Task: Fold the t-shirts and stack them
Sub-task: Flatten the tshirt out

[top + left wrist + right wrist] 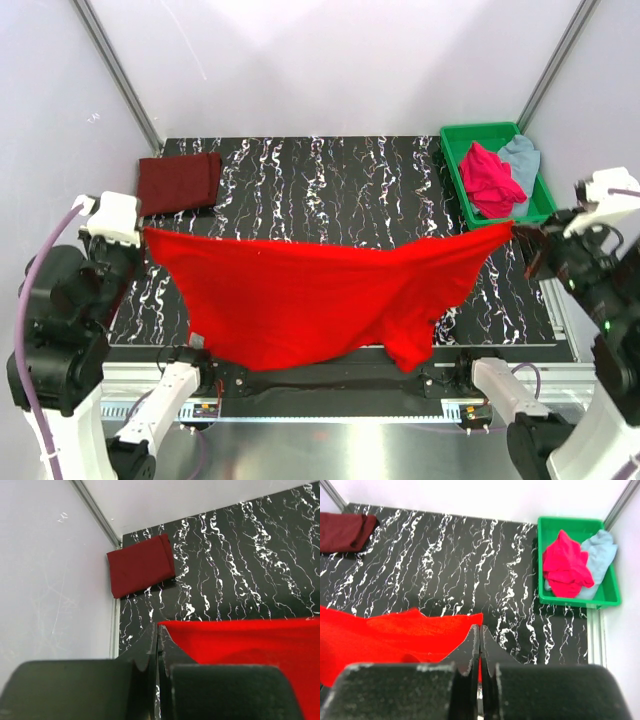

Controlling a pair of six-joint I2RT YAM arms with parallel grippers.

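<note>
I have left tool (158,631) and right tool (480,630) each pinching the bright red cloth t-shirt (300,300); it hangs stretched between them.

red t-shirt (300,300) stretched aloft; maroon t-shirt (180,182) folded; pink (490,180), grey-blue (522,155) crumpled

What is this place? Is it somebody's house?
Probably not a house; it looks like a robot test booth. Plain white walls box in a black marbled table. The left gripper and right gripper hold a red t-shirt stretched between them, with a green tray at the far right.
</note>
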